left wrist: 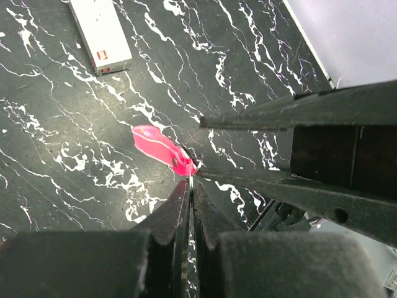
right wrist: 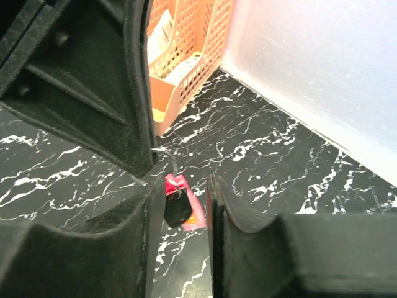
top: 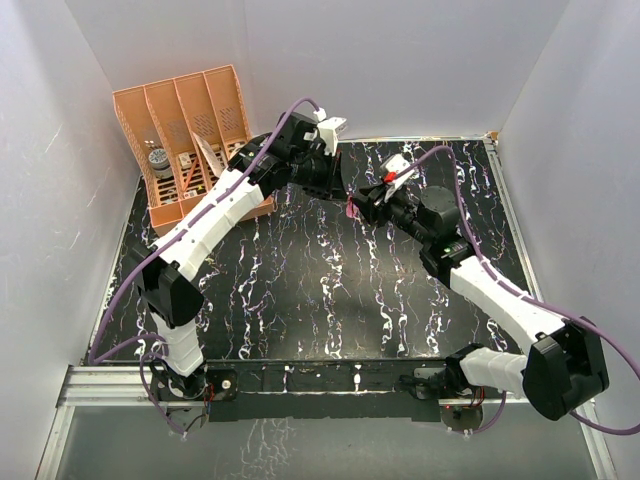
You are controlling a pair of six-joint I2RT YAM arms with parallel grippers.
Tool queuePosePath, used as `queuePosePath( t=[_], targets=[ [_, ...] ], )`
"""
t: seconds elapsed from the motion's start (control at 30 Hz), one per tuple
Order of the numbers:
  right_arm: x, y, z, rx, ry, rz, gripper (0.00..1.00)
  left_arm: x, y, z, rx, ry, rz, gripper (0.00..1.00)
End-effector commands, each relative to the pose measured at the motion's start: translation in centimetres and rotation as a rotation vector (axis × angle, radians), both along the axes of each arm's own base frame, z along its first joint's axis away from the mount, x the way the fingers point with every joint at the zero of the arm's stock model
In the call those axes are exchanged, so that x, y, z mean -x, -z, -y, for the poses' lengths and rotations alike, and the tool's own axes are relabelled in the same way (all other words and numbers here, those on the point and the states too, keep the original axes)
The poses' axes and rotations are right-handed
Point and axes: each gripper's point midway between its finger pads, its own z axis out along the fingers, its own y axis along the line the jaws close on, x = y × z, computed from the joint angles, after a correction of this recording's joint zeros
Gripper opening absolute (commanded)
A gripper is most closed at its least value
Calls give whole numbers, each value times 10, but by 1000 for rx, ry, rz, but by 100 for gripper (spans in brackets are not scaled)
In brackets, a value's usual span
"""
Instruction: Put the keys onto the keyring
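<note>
The keyring is a magenta-pink strap with a thin wire ring at one end. My left gripper is shut on that ring, and the strap hangs from it well above the black marbled table. In the right wrist view the strap hangs between the fingers of my right gripper, close to the left finger, with a small black piece on it. The right jaws stand apart. In the top view both grippers meet at the pink strap. No key shows in any view.
A small white rectangular box lies on the table beyond the strap. An orange slotted organizer with small items stands at the back left, and it also shows in the right wrist view. White walls enclose the table.
</note>
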Motion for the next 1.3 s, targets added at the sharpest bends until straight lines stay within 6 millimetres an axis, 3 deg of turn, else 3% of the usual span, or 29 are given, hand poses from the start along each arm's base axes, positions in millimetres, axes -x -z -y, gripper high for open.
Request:
queuePosePath(
  t=[0.0,0.13,0.33,0.63,1.27],
  targets=[
    [1,-46,16,-65,81,116,35,17,-14,-1,8,50,-17,0],
    [6,-60,22,-93,106,136,37,20,-17,-1,8,77,-6,0],
    [9,-62,19,-90,80,127,34,30,-21,-4,4,146,15,0],
    [17,-56,3,-59,-29,91,35,34,-24,-7,-9,203,61,0],
    [16,-39,-12,-25,-112,28,32,34,-28,-7,-8,222,86,0]
  ],
)
